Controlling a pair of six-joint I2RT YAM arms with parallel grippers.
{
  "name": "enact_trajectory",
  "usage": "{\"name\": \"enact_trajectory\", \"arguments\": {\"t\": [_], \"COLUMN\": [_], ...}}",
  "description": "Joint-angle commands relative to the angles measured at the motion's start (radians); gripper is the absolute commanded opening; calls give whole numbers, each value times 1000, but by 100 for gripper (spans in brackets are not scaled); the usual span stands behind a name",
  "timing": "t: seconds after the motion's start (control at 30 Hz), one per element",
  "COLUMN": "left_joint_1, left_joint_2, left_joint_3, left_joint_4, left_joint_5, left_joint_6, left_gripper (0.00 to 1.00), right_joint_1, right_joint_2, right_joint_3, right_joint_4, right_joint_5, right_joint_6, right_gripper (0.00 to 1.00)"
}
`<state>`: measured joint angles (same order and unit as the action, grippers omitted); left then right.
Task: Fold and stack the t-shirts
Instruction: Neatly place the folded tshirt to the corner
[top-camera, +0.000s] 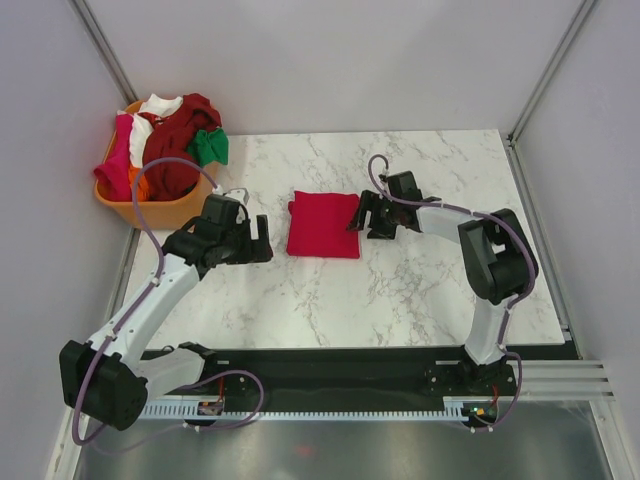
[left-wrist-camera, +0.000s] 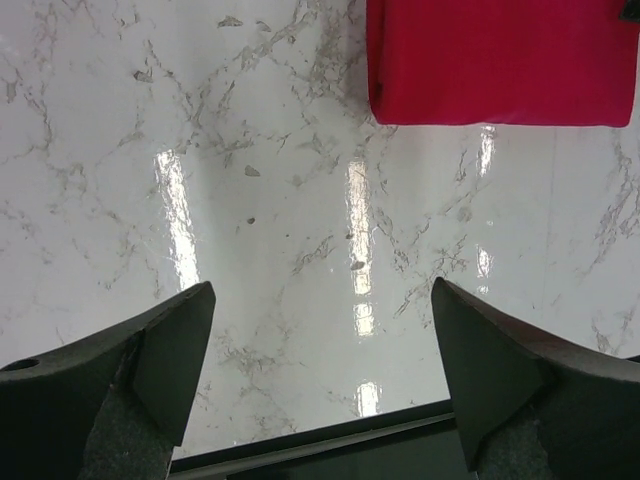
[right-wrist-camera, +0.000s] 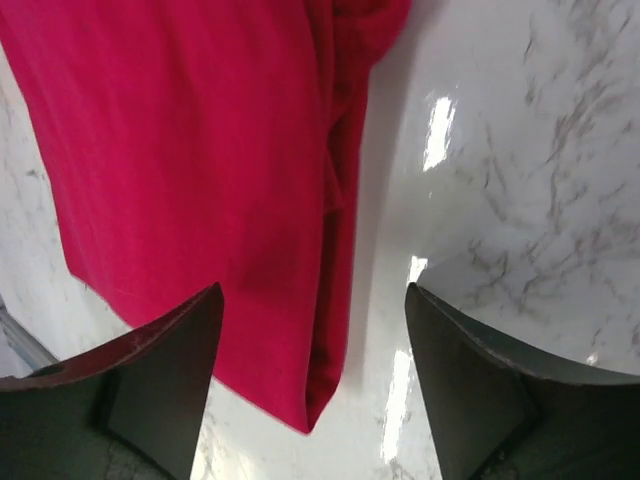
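neatly folded crimson t-shirt (top-camera: 323, 228), smooth flat rectangle; left end effector (top-camera: 262, 240) and right end effector (top-camera: 357, 218) both agape, empty

Left gripper (top-camera: 264, 240) spread wide, right gripper (top-camera: 357, 214) spread, both arms bent low, pointing inward

My wrist views crop the red t-shirt (left-wrist-camera: 495, 60), and the basket (top-camera: 165, 213) left of it hides the undersides of its heaped t-shirts (top-camera: 178, 145).
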<state>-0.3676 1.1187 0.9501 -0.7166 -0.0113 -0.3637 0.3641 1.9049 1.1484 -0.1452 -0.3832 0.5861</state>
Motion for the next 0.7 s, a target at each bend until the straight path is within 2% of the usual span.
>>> {"name": "enact_trajectory", "arguments": {"t": [0.0,0.07,0.13,0.17,0.33,0.37,0.43,0.47,0.53,0.67], "left_joint_1": [4,4,4,4,4,4,4,4,4,4], "left_joint_2": [-19,-22,-22,-23,-20,-19,-16,-17,-16,-16], "left_joint_3": [-11,-16,-20,-22,-22,-20,-19,-19,-19,-19], "left_joint_4": [16,20,22,23,25,25,25,25,25,23], "left_joint_5": [-44,-44,-49,-52,-64,-72,-79,-81,-84,-87], "left_joint_6": [48,48,51,52,55,55,55,55,57,55], "left_gripper": [96,96,96,96,96,96,96,96,96,96], "right_joint_1": [-7,-13,-11,-13,-14,-17,-24,-27,-46,-80], "right_joint_2": [55,81,118,128,160,163,177,184,186,181], "right_joint_3": [43,51,54,56,33,28,33,39,60,141], "right_joint_4": [76,101,125,131,197,206,223,223,213,148], "right_joint_5": [23,18,4,0,-26,-31,-52,-59,-71,-68], "right_joint_6": [27,37,41,44,70,70,75,73,73,34], "right_gripper": [80,75,65,57,41,33,23,13,0,0]}}
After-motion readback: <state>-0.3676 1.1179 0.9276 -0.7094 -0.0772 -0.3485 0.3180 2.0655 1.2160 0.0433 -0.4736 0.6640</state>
